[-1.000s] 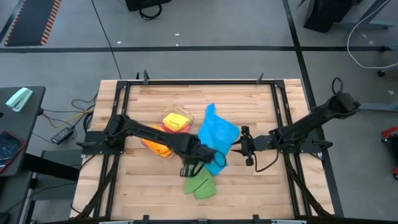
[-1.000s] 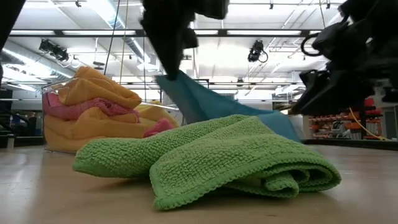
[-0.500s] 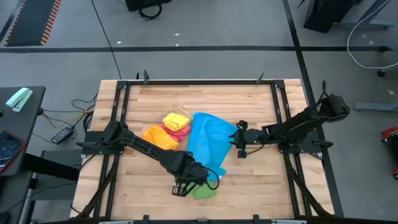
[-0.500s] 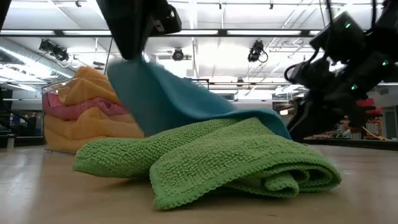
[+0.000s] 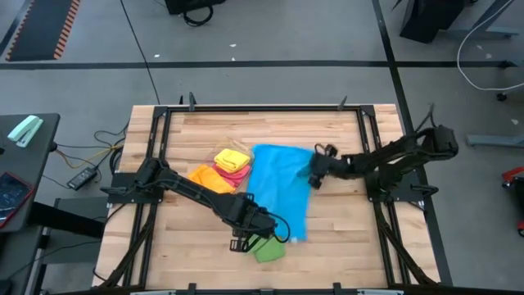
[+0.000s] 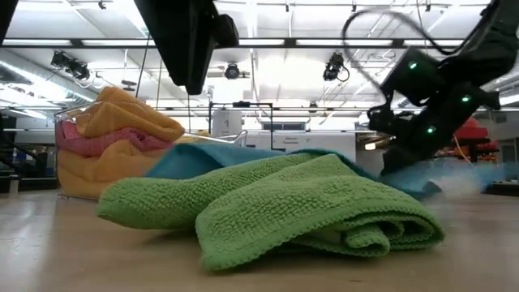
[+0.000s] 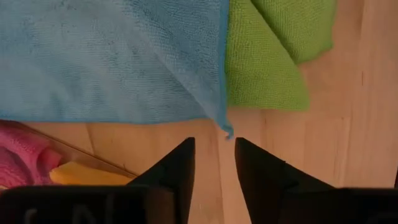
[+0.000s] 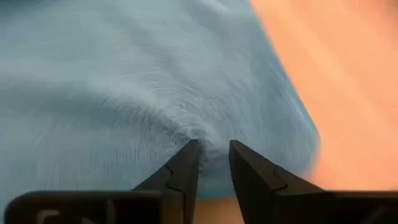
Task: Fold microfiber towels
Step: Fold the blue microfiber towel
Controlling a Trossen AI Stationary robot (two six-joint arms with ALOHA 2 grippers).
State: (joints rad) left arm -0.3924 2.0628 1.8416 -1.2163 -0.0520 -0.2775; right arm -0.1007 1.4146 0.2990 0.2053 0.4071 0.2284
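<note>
A blue towel (image 5: 278,188) lies spread on the wooden table. Its near edge overlaps a crumpled green towel (image 5: 268,251). My left gripper (image 7: 214,146) hangs open, pointing down, just off the blue towel's near left corner (image 7: 226,129), with bare wood between its fingers. My right gripper (image 8: 213,148) is part open on the blue towel at its far right corner (image 5: 311,170). Orange (image 5: 209,180), yellow (image 5: 229,157) and pink (image 5: 236,170) towels sit piled in a clear tub (image 6: 61,130) left of the blue one. My right gripper presses on the blue towel near its far right corner (image 8: 211,132) with its two fingers. The cloth puckers toward the fingertips. The fingers slant down from the table's right side. The rest of the towel (image 8: 124,68) lies spread on the table.
Bare wood lies along the table's right side (image 5: 352,221) and far edge (image 5: 270,127). A black frame (image 5: 377,164) runs around the tabletop. In the left wrist view the tub's corner (image 7: 68,158) shows close to the fingers.
My left gripper carried the blue towel's corner toward the table's near edge, then let it go. The towel, which hung raised from that corner, has dropped and now lies spread out. My right gripper moved toward the far edge and tipped downward.
</note>
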